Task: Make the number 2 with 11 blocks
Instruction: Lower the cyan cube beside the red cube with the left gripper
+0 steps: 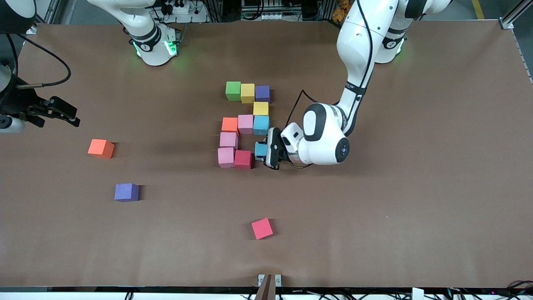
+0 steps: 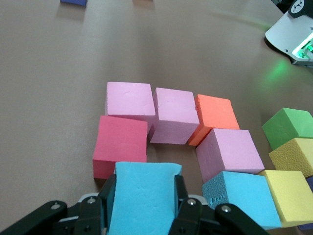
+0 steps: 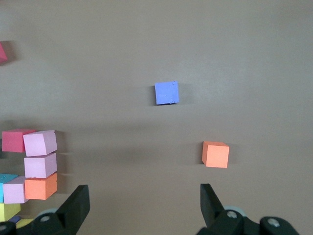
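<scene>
The left gripper [image 1: 266, 153] clamped a light blue block [image 1: 261, 149] beside the red block [image 1: 243, 159] to finish the number 2 [image 1: 245, 124] on the counter [image 1: 374, 208], while the right gripper [image 1: 62, 111] waited open.

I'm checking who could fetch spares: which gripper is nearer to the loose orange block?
Right. The right gripper waits open at the right arm's end of the table, close by the loose orange block. The left gripper is at the figure's lowest row, shut on a light blue block.
</scene>
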{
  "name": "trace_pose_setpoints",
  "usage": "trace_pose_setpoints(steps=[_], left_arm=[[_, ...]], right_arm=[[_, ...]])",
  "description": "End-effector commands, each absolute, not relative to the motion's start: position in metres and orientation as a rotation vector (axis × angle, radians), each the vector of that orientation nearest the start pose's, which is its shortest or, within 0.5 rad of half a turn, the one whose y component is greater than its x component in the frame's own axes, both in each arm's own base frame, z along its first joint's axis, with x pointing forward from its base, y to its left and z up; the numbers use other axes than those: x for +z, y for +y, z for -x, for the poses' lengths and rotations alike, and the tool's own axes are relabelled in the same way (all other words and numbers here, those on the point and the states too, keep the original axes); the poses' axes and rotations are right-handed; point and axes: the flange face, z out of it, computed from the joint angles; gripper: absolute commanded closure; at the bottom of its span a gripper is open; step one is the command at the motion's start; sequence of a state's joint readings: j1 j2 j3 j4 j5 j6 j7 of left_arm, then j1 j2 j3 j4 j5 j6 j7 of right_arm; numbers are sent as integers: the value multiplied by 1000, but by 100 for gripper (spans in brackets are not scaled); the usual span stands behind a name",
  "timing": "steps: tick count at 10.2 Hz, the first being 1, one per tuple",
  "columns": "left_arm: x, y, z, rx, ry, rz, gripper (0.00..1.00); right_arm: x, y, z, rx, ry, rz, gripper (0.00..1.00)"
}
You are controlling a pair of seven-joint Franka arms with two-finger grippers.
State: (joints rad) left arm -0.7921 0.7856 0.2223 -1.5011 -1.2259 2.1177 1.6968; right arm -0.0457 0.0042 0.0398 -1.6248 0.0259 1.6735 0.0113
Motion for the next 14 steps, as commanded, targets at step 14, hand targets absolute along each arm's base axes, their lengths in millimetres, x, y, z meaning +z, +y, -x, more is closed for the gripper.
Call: trace_pose_setpoints(steps=[14], left_arm=[[171, -445, -566, 508, -1628, -1688, 50]], right_arm=[[620, -7, -561, -114, 53, 3092, 0]])
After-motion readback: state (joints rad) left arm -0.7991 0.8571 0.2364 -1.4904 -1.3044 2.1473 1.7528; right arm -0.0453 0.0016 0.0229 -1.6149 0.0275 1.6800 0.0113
